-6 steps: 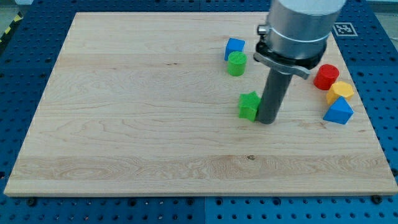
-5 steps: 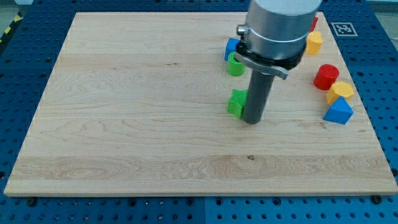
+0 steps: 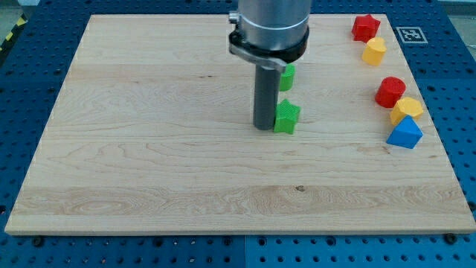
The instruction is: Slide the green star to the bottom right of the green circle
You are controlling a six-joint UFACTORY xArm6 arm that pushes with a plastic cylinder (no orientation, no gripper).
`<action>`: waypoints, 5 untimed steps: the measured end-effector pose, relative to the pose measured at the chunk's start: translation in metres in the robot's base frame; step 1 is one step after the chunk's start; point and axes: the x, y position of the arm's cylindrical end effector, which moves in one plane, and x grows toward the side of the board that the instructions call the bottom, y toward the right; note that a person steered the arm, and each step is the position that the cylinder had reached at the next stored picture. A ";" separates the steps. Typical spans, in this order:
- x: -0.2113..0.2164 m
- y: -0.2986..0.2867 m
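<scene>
The green star (image 3: 287,117) lies on the wooden board (image 3: 149,134), right of centre. My tip (image 3: 264,127) rests on the board touching the star's left side. The green circle (image 3: 287,77) sits just above the star towards the view's top, partly hidden behind the rod and the arm's body (image 3: 268,30); most of it shows. A blue block seen earlier beside the circle is hidden by the arm.
At the view's right stand a red star (image 3: 365,27), a yellow block (image 3: 374,50), a red cylinder (image 3: 390,91), a yellow block (image 3: 406,109) and a blue triangle (image 3: 404,132). The board's right edge lies just beyond them.
My tip has moved from the star's right side to its left side. The star sits slightly further towards the view's left than at first. The arm now covers the blue block and part of the green circle.
</scene>
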 end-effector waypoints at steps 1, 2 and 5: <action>0.000 0.010; 0.011 0.010; 0.046 0.034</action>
